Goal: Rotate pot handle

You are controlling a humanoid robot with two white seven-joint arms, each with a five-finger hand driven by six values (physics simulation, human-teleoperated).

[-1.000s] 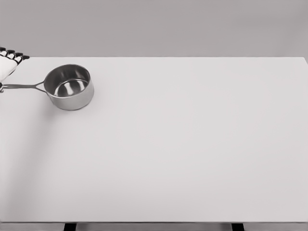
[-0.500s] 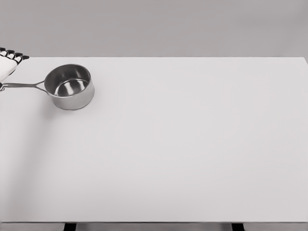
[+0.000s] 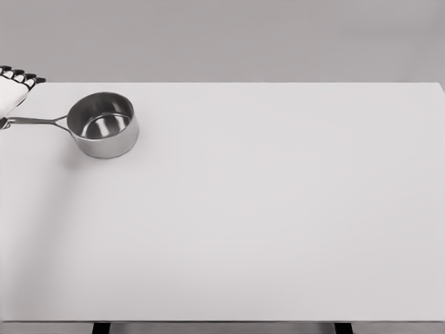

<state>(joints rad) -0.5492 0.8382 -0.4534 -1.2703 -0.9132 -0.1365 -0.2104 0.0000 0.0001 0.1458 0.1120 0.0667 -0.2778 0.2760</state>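
A small steel pot (image 3: 103,125) stands upright at the table's far left, near the back. Its thin handle (image 3: 38,121) points left and reaches the picture's left edge. My left hand (image 3: 12,90) shows only partly at that edge, right where the handle ends and touching or almost touching it. Most of the hand is cut off by the frame, so its grasp on the handle cannot be made out. The right arm is out of view.
The white table (image 3: 264,209) fills the view, with its back edge just behind the pot and its front edge at the bottom. A plain grey wall lies behind it.
The pot has shifted slightly to the right and back, and the handle's outer end has risen a little. The left hand has edged right with it.
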